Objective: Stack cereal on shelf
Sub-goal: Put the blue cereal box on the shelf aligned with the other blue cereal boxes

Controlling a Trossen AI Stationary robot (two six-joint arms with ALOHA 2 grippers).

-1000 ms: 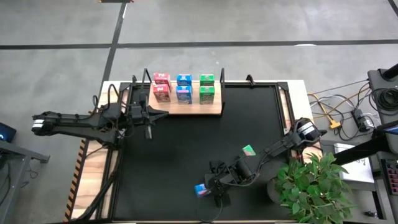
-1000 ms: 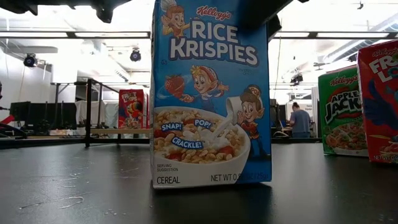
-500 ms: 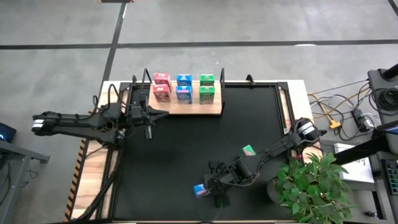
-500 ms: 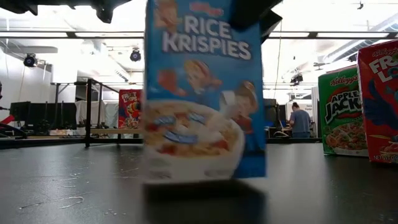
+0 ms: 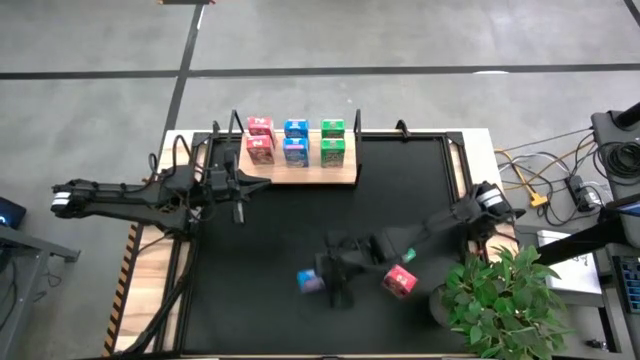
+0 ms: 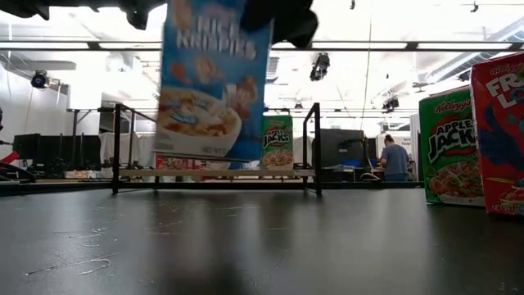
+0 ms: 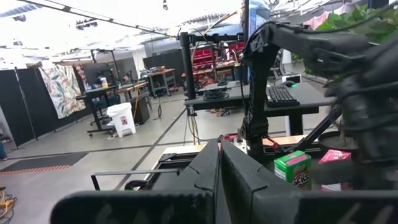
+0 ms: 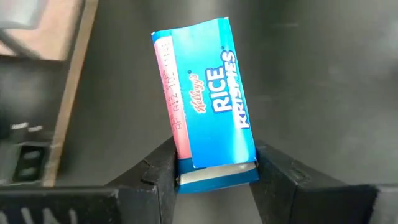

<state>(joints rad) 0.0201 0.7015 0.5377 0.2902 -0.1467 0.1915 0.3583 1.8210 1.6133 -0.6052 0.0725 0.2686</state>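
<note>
The shelf [image 5: 300, 172], a light wooden board with black posts, stands at the table's far side with several cereal boxes on it. My right gripper [image 8: 217, 177] is shut on a blue Rice Krispies box [image 6: 209, 82], held in the air over the table's near middle [image 5: 310, 282]. A pink box [image 5: 399, 281] and a green box [image 5: 405, 255] stand on the mat to its right. My left gripper [image 7: 221, 165] is shut on nothing and waits at the shelf's left end [image 5: 240, 205]. My right gripper pinches the blue box at its upper end [image 8: 214, 174], one finger [image 8: 155, 177] on each of two opposite sides. The fingers slant down from the table's right side. The box hangs below them, tilted, clear of the mat.
A green Apple Jacks box [image 6: 446, 147] and a red Froot Loops box [image 6: 501, 135] stand at the right of the low view. A potted plant [image 5: 505, 300] sits at the table's near right corner. Cables lie off the right edge [image 5: 545, 190].
My right gripper has gone up and toward the table's far edge and a little left with the blue box. The box stood upright on the mat a second ago; now it hangs tilted and clear of it. The pink box has come into view.
</note>
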